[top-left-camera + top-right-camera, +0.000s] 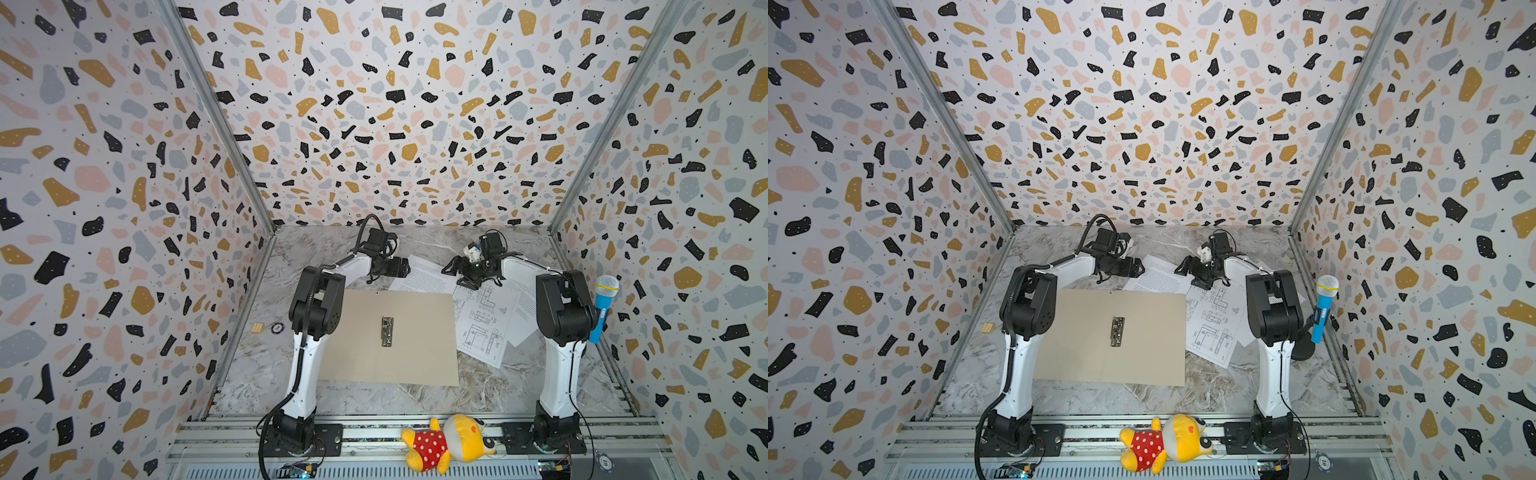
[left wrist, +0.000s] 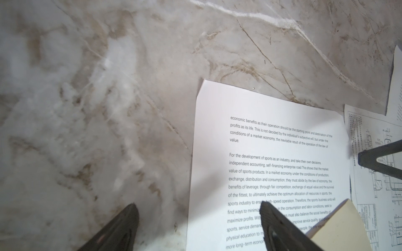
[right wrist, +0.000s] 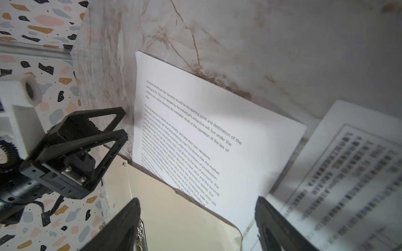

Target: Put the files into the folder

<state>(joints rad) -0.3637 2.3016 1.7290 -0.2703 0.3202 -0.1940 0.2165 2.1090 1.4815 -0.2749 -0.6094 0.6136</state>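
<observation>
The tan folder [image 1: 390, 336] lies open and flat on the marble table, its silver clip [image 1: 387, 331] at the spine. Three white files lie at its far right. A text sheet [image 1: 424, 276] has its near edge tucked under the folder's corner [image 3: 174, 213]. Beside it lies a line-drawing sheet [image 1: 484, 324], and another text sheet [image 1: 524, 307] sits partly under it. My left gripper [image 2: 199, 211] is open over the text sheet's [image 2: 272, 152] left edge, holding nothing. My right gripper [image 3: 196, 210] is open above the folder's corner and the same sheet [image 3: 206, 130], facing the left gripper [image 3: 104, 130].
A blue toy microphone [image 1: 604, 307] stands on a stand by the right wall. A yellow plush toy [image 1: 449, 442] lies on the front rail. A small wooden block [image 1: 257, 327] and a round token [image 1: 277, 328] sit left of the left arm.
</observation>
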